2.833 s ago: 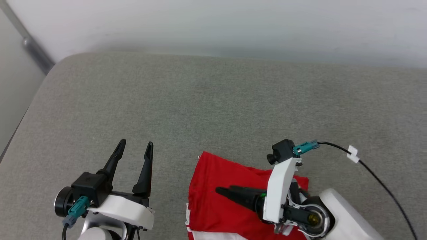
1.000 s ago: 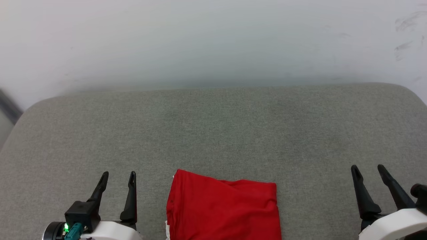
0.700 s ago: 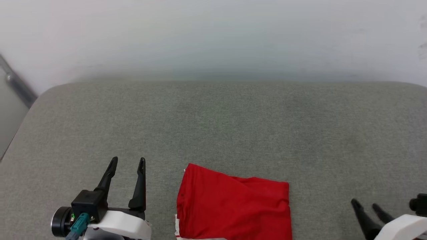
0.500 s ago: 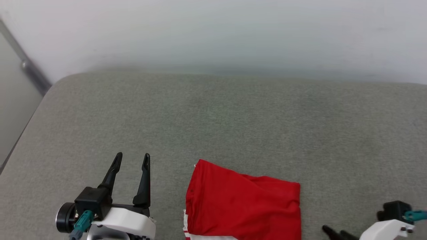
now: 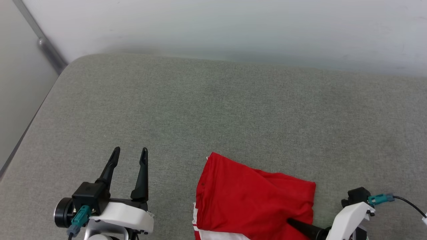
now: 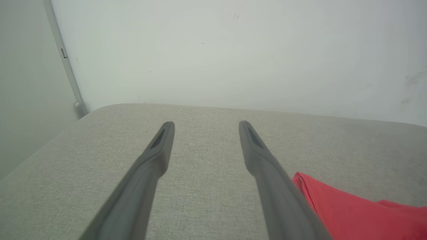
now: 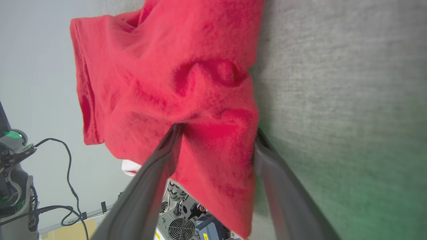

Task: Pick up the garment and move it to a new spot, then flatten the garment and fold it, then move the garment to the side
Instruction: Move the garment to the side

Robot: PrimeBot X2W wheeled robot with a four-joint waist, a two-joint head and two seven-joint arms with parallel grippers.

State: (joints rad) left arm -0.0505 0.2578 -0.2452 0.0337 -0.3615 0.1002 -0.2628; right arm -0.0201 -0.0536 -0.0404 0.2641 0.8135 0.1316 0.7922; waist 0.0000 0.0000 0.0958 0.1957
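Garment [image 5: 253, 203] folded at grey cushion's [image 5: 213, 110] near edge; our right gripper [image 7: 218, 130] open astride its right edge, left gripper [image 5: 129, 155] open, apart.

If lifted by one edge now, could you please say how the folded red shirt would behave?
The red shirt shows creased folds, so it would probably droop and unfold. It looks thin, likely light. On the grey cushion it may bunch.

Left gripper [image 5: 129, 151], near left: both fingers spread wide apart, pointing toward the far side. Right gripper [image 7: 217, 131], near right: rolled sideways, fingers likewise spread apart, pointing left along the near edge.
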